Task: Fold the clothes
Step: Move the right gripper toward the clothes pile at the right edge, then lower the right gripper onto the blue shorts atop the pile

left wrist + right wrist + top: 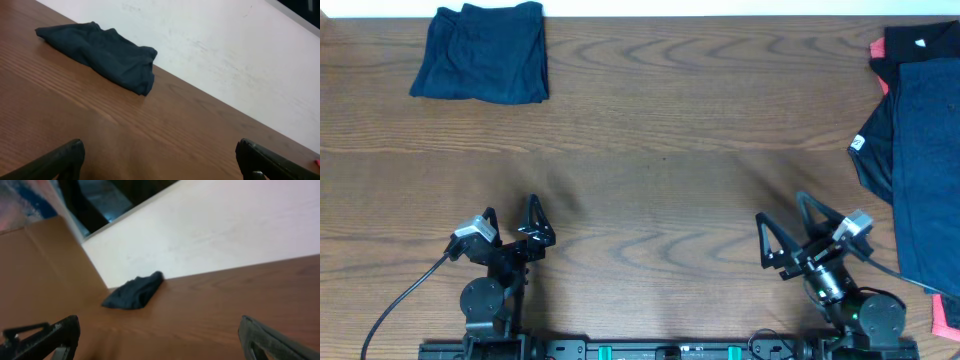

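Overhead: folded garment (482,52), clothes heap (928,150), well apart

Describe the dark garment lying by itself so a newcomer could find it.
On the wooden table, look to the far edge on the robot's left. The navy garment lies there, a compact bundle. Unlike the pile on the right, it sits alone and has no coral-pink trim.

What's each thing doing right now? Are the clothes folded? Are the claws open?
Navy garment at far left: folded, lying alone.
Navy garment at right: unfolded, spread over the black one.
Black garment with pink trim: unfolded, partly covered.
Left gripper: open, empty.
Right gripper: open, empty.
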`<action>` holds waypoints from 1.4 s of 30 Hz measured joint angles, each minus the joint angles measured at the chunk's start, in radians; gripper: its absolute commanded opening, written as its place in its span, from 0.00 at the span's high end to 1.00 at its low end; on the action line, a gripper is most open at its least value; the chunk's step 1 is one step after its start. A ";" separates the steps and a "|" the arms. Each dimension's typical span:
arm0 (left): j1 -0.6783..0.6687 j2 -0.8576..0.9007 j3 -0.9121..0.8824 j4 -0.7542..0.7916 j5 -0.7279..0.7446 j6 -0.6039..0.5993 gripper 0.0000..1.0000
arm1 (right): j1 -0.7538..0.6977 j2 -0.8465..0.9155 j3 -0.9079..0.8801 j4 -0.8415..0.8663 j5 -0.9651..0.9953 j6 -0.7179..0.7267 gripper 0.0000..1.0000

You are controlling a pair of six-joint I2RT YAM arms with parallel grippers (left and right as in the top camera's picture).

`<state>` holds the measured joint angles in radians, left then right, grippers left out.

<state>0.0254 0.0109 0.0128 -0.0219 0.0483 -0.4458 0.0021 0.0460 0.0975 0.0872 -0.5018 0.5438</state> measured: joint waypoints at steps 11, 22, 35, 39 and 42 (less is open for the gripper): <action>0.000 0.000 0.006 -0.007 -0.002 0.000 0.02 | -0.003 0.628 0.694 -0.396 0.258 -0.314 0.01; 0.000 0.000 0.009 -0.012 -0.003 0.000 0.02 | -0.090 1.419 1.428 -0.919 0.571 -0.492 0.01; 0.000 0.000 0.009 -0.012 -0.003 0.000 0.02 | -0.176 1.856 1.621 -0.801 0.862 -0.629 0.04; 0.000 -0.001 0.009 -0.012 -0.003 0.000 0.02 | -0.206 2.015 1.702 -0.787 0.952 -0.658 0.05; 0.000 0.000 0.009 -0.012 -0.003 0.000 0.02 | -0.225 2.095 1.740 -0.773 1.002 -0.682 0.05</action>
<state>0.0254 0.0105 0.0216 -0.0338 0.0448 -0.4458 -0.2226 2.1410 1.8378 -0.6861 0.4999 -0.1379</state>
